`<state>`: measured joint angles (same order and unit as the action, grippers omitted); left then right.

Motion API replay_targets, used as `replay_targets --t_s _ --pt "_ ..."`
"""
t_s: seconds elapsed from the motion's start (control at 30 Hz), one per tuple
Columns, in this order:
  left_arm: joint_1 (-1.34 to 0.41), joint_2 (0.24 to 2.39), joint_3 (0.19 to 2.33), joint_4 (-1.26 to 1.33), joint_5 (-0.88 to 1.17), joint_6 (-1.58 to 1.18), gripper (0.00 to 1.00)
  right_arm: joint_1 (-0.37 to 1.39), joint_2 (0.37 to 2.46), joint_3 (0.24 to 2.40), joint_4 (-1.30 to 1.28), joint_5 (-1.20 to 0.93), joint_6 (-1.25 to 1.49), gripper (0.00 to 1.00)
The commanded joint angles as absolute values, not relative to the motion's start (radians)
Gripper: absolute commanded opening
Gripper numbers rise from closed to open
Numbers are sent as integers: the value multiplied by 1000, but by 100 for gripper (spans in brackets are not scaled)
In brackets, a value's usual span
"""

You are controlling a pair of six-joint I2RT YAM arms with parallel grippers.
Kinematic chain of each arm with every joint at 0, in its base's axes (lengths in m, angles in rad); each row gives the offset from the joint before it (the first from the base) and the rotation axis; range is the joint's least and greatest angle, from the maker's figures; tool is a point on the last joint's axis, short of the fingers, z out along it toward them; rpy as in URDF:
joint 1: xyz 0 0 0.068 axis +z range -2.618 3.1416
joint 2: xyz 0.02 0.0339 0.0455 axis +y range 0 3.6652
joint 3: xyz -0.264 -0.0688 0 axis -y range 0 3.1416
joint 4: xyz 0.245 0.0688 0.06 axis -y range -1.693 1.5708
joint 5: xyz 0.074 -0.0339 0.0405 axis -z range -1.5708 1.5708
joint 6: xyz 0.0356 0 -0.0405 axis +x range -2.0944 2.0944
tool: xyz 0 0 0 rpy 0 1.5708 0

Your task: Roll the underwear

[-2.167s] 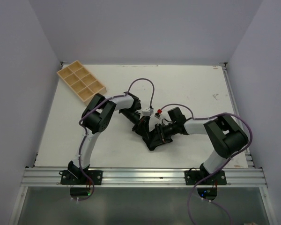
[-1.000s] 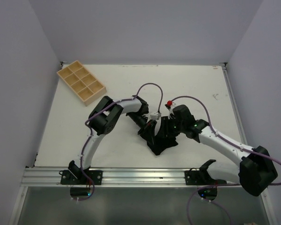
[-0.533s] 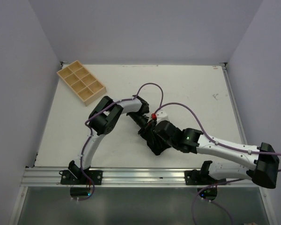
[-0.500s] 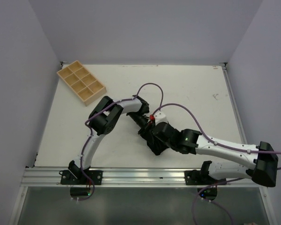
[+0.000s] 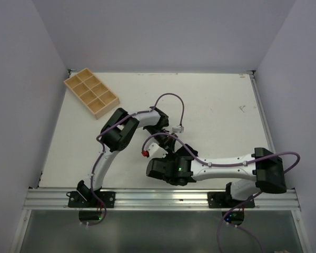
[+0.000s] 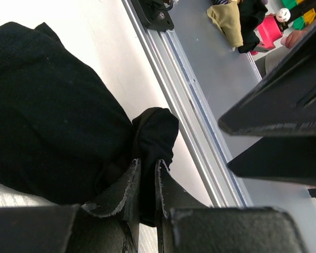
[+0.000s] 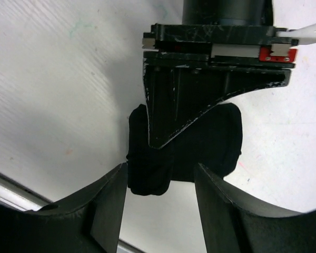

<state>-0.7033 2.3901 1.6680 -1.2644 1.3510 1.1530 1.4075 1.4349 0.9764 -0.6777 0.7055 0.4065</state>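
The underwear (image 7: 213,145) is a black bundle on the white table (image 7: 52,79). In the left wrist view the underwear (image 6: 52,105) fills the left side, and a fold of it stands pinched between the fingers of my left gripper (image 6: 146,171), which is shut on it. From the right wrist view, my left gripper (image 7: 158,143) sits on top of the bundle. My right gripper (image 7: 160,184) is open just in front of the bundle's near edge, a finger on each side and nothing between them. From above, my left gripper (image 5: 166,138) and right gripper (image 5: 167,158) hide most of the garment.
A wooden compartment tray (image 5: 91,91) lies at the far left of the table. The aluminium rail (image 5: 158,197) runs along the near edge, close behind my right wrist. The right forearm (image 5: 226,163) stretches across the front of the table. Purple cables loop over both arms.
My right gripper has turned and risen beside the underwear, and its jaws have spread wider. The left gripper has kept its hold and place.
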Motion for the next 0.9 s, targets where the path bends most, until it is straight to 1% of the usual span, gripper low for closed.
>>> replay_targets --t_s 0.0,0.17,0.3,0.53,0.87 --pt "-712 2421 1692 -1195 1279 1129 3 1414 1508 1048 -716 750 339 58" --pt "-710 2422 1695 -1171 1269 1095 3 1420 1635 1107 -767 738 295 59" --pt "-712 2424 1695 -1163 1264 1085 3 1425 1722 1158 -848 741 313 59" --pt "-710 2424 1695 -1149 1255 1065 3 1427 1825 1192 -925 742 342 60" --pt "-712 2425 1694 -1140 1249 1048 3 1424 1888 1183 -913 721 328 62"
